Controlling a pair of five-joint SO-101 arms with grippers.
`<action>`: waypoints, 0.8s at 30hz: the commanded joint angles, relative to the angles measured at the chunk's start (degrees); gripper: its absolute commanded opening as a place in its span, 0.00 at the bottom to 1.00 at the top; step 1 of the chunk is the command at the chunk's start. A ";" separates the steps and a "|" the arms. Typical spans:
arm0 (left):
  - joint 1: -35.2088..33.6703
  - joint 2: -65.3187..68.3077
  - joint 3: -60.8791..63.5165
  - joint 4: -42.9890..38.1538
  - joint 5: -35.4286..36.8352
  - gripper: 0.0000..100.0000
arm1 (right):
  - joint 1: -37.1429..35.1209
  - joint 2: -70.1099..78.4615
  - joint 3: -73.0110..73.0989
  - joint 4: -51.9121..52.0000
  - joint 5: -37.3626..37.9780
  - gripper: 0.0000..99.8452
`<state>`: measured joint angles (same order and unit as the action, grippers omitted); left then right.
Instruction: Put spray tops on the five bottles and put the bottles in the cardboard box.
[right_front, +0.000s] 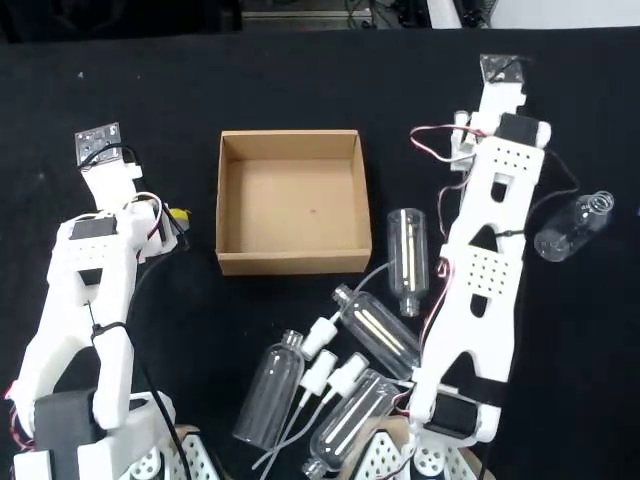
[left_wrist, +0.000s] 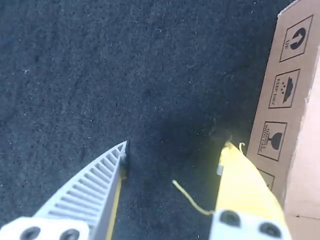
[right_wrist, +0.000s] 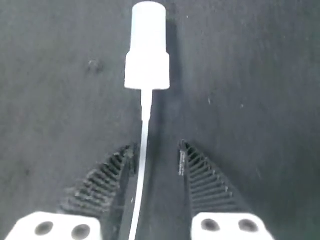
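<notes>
**A:** How does the right gripper (right_wrist: 155, 150) stand?

**B:** Its fingers are apart and grip nothing; a white spray top (right_wrist: 146, 47) lies on the black cloth (right_wrist: 250, 75) just ahead of the fingertips, head pointing away from them; its thin dip tube (right_wrist: 145, 125) runs back between the two fingers, nearer one of them; whether it touches that finger I cannot tell.

**A:** And the left gripper (left_wrist: 175, 146)?

**B:** Spread wide as well, holding nothing, with cloth under the gap; the printed wall of the cardboard box (left_wrist: 295, 100) stands just beside its yellow finger (left_wrist: 245, 190), on that finger's outer side; the grey finger (left_wrist: 95, 185) is on the side away from the box.

**A:** Where are the bottles (right_front: 407, 260)?

**B:** All five lie on the cloth, outside the box; four lie on the box's side of the right arm (right_front: 490, 260), with loose spray tops (right_front: 320, 375) among them; the fifth bottle (right_front: 572, 228) lies alone on that arm's other side.
</notes>
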<state>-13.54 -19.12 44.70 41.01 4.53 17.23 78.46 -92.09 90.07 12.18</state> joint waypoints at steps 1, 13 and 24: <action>-0.22 -1.85 -0.13 -0.97 0.26 0.27 | 1.41 -7.87 -3.65 4.40 0.35 0.11; -0.22 -1.85 -0.13 -0.97 0.26 0.27 | 5.45 -12.09 -2.07 11.25 0.97 0.11; -0.31 -1.85 -0.13 -0.97 0.26 0.27 | 5.98 -32.04 20.53 11.25 3.25 0.11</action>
<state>-13.54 -19.12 44.70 41.01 4.53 21.98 59.03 -80.13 99.47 14.37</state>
